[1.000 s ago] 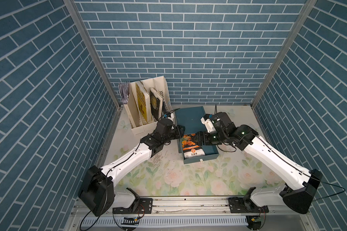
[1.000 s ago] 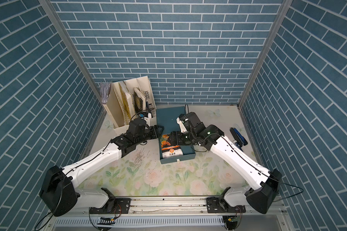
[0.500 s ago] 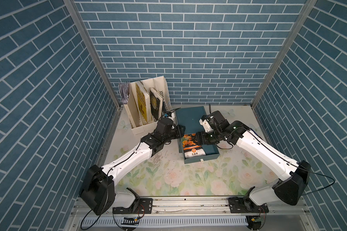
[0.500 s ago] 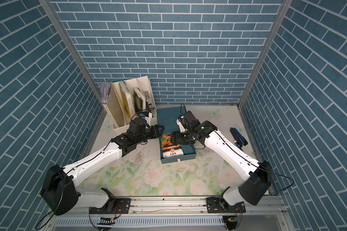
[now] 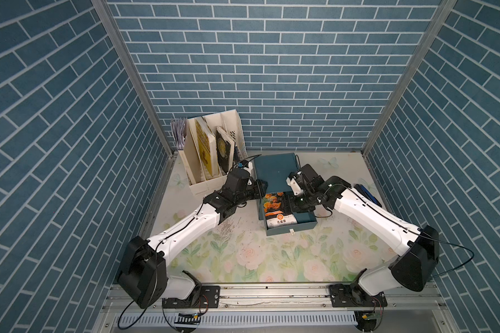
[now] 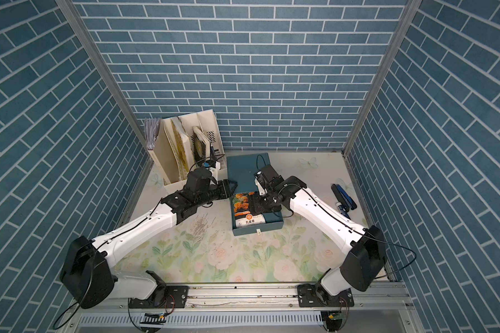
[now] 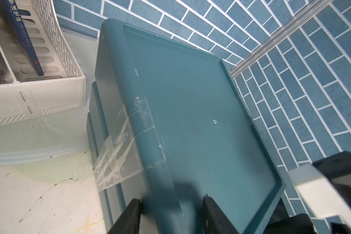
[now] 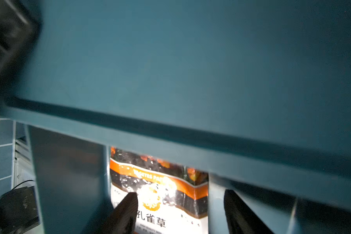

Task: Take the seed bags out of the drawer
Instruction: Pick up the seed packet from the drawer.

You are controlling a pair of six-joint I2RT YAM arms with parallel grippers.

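Observation:
The teal drawer [image 5: 292,229] [image 6: 260,229] stands pulled out of its cabinet [image 5: 274,170] [image 6: 246,170] [image 7: 190,101]. One seed bag [image 5: 274,207] [image 6: 244,207] [image 8: 160,186] with orange marigolds lies flat in the drawer's left part. My right gripper [image 5: 289,203] [image 6: 253,206] [image 8: 180,197] reaches into the drawer from the right and is open. One of its fingers is over the bag, the other over the bare drawer floor beside it. My left gripper [image 5: 261,187] [image 6: 233,186] [image 7: 171,200] is shut on the cabinet's rounded left top edge.
A white file holder [image 5: 208,161] [image 6: 185,152] [image 7: 39,97] with upright books stands just left of the cabinet. A blue and black tool [image 5: 365,193] [image 6: 344,199] lies by the right wall. Clear tape [image 7: 130,141] runs from the cabinet's top down its side.
My right gripper has moved down into the drawer over the seed bag, its jaws narrowing a little. My left gripper has closed on the cabinet's edge and stayed in place.

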